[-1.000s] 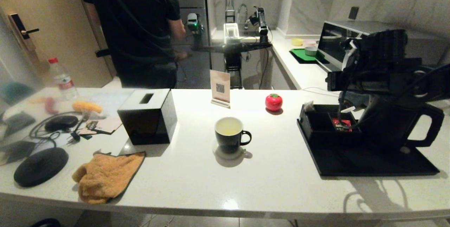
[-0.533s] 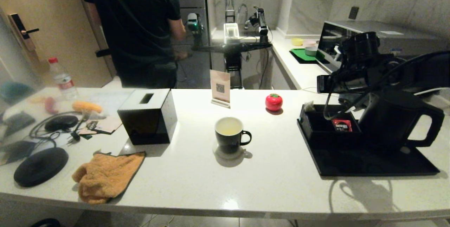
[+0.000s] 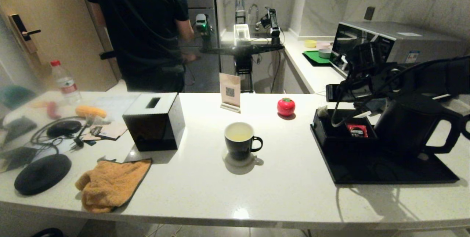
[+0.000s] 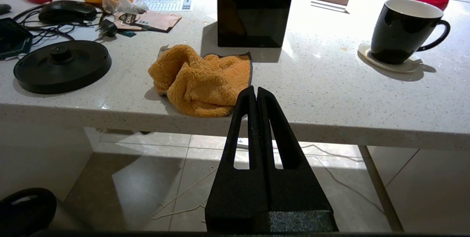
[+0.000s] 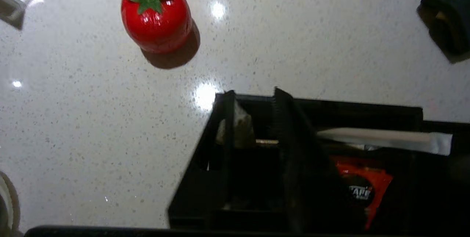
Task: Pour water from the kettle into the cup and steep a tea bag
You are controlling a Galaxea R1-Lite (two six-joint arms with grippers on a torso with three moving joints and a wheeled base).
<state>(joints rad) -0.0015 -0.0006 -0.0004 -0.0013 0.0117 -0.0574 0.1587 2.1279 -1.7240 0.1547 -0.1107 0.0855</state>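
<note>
Your right gripper [image 5: 251, 101] has come down, jaws partly open, empty, straddling the tea bag [image 5: 238, 128] just below in the organizer's corner compartment [image 5: 205, 178].

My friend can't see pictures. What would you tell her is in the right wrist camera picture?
The right gripper, its fingers a little apart, hangs over a black box on a white speckled counter, with the tea bag showing between the fingers. A red packet and a long white sachet lie in the box, and a red toy tomato stands on the counter beyond.
</note>
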